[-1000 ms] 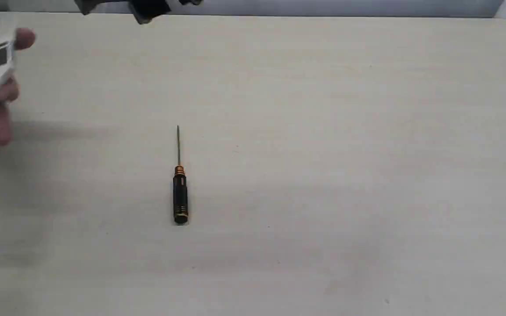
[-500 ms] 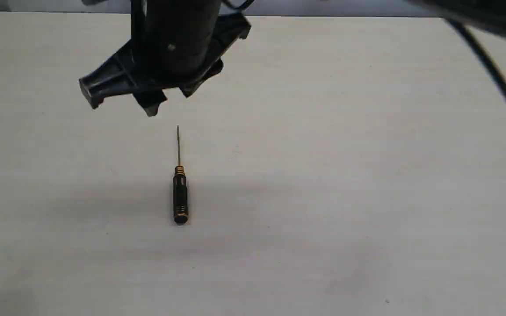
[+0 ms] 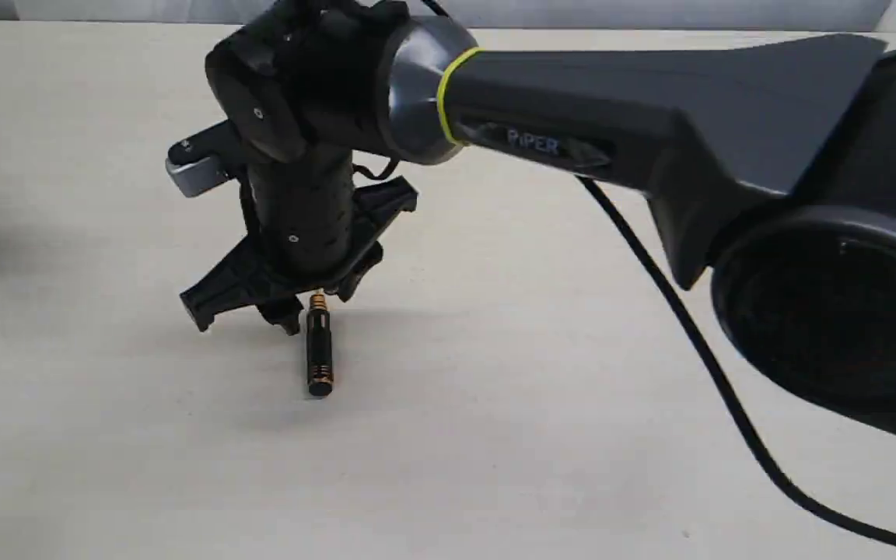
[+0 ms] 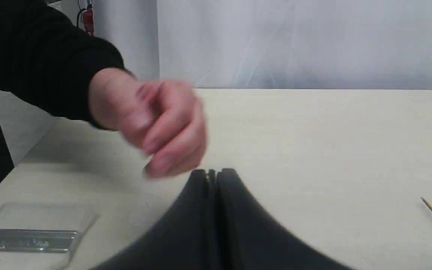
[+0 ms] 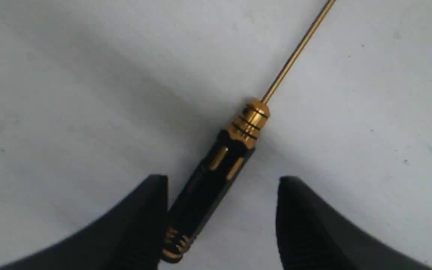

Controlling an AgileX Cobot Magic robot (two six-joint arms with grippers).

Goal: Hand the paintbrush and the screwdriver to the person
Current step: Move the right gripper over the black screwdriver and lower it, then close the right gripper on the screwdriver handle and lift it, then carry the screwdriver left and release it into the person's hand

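Right jaws are spread wide and coming down over the one screwdriver [image 5: 216, 176], which lies flat on the worktop [image 5: 69, 93]. Its black handle is still below them, clear of both, so nothing's clamped yet. Left jaws are pressed together with nothing in them.

Count from my end: one screwdriver, one paintbrush [image 4: 28, 240], one person's hand [image 4: 156, 123], blurry, coming out of a black sleeve [image 4: 32, 48] just beside the left jaws.

Only the left wrist view gives me the paintbrush. Its metal ferrule and pale bristles lie flat near the worktop's corner on the person's side, and the handle is cut off by the frame. That view also catches a bit of the screwdriver's thin shaft.

Exterior view has the right arm [image 3: 611, 117] reached across the middle. It covers the shaft, so just the handle shows, and the hand is a blur at the left edge. The right wrist view shows how far apart the right jaws are.
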